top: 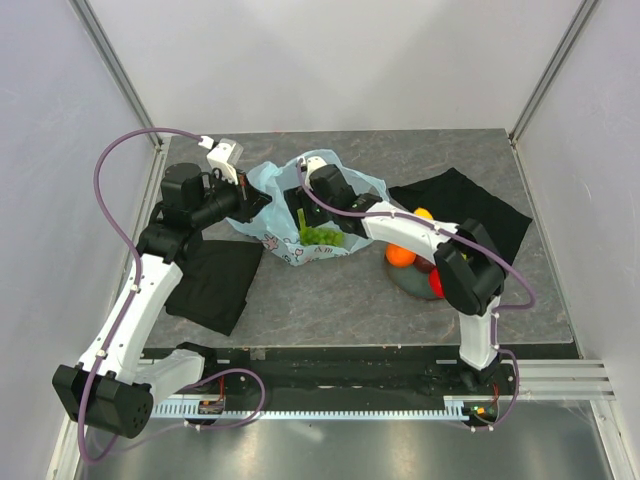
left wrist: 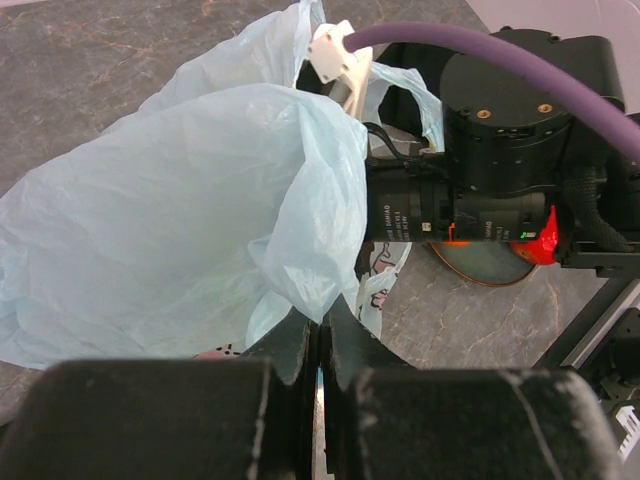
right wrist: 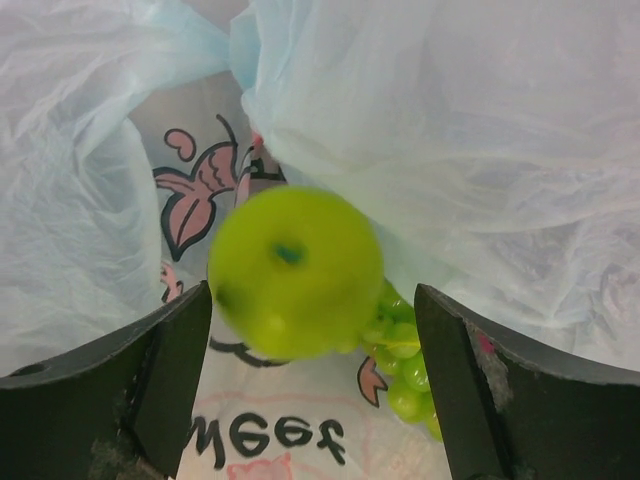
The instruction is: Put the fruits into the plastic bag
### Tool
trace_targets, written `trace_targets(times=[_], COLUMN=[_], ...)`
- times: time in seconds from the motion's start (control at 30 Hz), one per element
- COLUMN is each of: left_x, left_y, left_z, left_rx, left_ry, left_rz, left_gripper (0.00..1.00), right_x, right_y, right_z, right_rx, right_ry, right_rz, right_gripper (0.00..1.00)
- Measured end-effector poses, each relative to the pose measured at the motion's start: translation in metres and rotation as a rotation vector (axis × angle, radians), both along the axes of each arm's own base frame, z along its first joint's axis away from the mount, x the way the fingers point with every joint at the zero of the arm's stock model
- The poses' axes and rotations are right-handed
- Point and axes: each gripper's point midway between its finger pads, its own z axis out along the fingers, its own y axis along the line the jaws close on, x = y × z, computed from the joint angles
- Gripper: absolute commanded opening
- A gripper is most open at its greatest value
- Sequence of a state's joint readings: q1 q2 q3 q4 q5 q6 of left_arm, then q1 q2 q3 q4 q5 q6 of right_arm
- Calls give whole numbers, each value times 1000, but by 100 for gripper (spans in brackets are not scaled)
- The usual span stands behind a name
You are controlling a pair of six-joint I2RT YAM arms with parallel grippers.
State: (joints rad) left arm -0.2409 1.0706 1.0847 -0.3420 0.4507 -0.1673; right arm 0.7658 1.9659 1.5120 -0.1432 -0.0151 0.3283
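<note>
Green apple (right wrist: 295,272), blurred, lies between the spread fingers of my right claw (right wrist: 312,345), gripped by neither, inside the plastic bag (right wrist: 480,150) beside the grape bunch (right wrist: 400,375). My left claw (left wrist: 320,345) pinches the bag's rim.

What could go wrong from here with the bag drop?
1. The left gripper pinches only a thin fold of the plastic bag; a slip may collapse the mouth.
2. Bag film hangs close around the open right gripper; withdrawing could snag it and drag the bag.
3. The green apple, blurred and loose between the fingers, may bounce off the grape bunch.
</note>
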Motion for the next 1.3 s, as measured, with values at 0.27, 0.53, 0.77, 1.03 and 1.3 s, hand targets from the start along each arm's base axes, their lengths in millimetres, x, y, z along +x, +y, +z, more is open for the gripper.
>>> trace_targets(times=[0.27,0.53,0.77,1.03,1.3], left_x=[0,0,-1,-1,-1], left_y=[0,0,0,0,0], left_z=[0,0,-1,-2,-2], left_rx=[0,0,0,1,1], left_ry=[0,1,2,3,3], left_rz=[-1,0,0,0,0], left_gripper=[2,2,2,2,2], right_x=[-13,-34,-59,-43,-29], right_y=[-16,-88,-188,-283,-307], right_z=[37,102,137,100,20], right_rx=[39,25,-39,-181,-339], right_ry=[-63,-253,-398,-272,-42], right_rz=[-1,-156,-416,-679,-694], right_gripper=[89,85,82,87,94])
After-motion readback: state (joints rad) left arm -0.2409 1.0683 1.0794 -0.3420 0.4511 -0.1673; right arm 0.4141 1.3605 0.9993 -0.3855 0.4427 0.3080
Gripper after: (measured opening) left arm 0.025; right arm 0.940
